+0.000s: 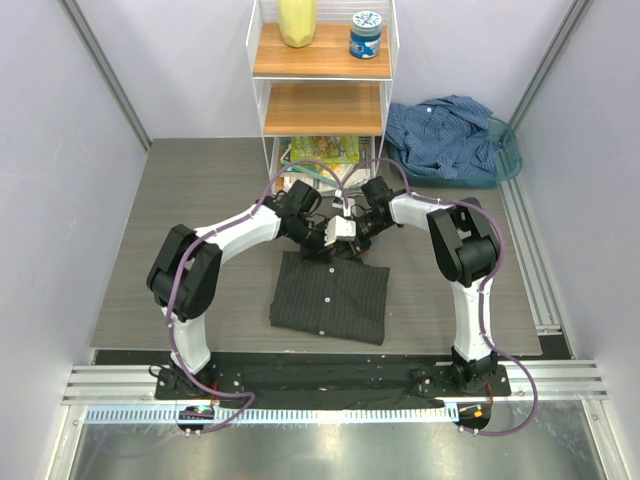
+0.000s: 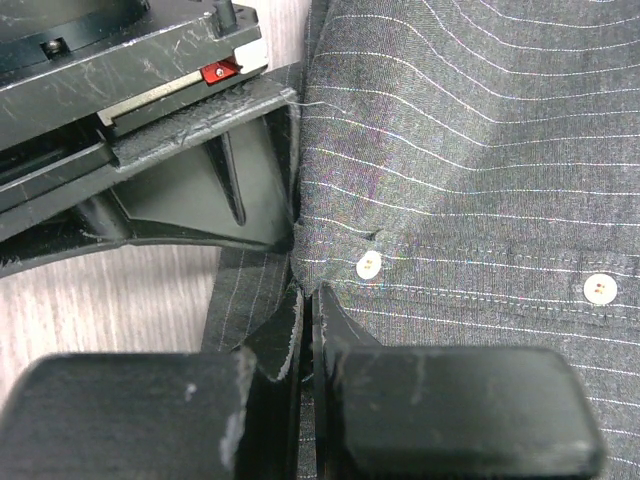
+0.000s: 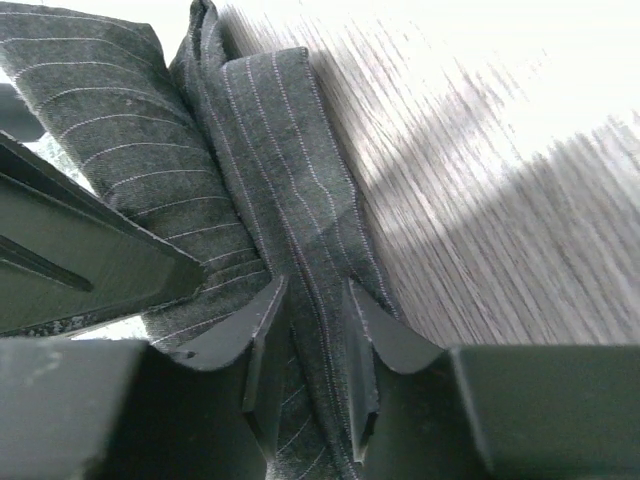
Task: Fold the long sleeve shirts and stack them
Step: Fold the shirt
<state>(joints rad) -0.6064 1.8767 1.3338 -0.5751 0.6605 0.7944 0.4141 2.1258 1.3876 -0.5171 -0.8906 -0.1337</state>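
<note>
A grey wood-grain table point(image 1: 150, 260) fills the middle of the scene. A white wire shelf unit point(image 1: 322, 108) stands at its far edge, holding a yellow container point(image 1: 297, 22) and a blue-lidded jar point(image 1: 365, 35) on the top board. Far right, off the table's corner, a teal basket point(image 1: 510, 150) holds the blue shirt point(image 1: 445, 130), crumpled in a heap.

The charcoal shirt point(image 1: 330, 298) lies at the table's centre, just ahead of the arm bases. It is folded into a rough rectangle with the button placket running near to far. Both arms reach inward and meet over its far edge, their heads almost touching.

The left gripper point(image 2: 308, 305) has its fingers pressed together with no gap showing. A thin edge of pinstriped cloth is pinched between the tips, just beside the placket. The right gripper point(image 3: 315, 300) stands part way open around a thicker folded band of the same shirt. The band runs up between the two fingers and fills the space between them. It is not clamped, but lies loose between them. Past that band, bare table shows to the right.

Two small white buttons point(image 2: 369, 264) sit along the stitched placket in the left wrist view, one close to the fingertips and one further right.
</note>
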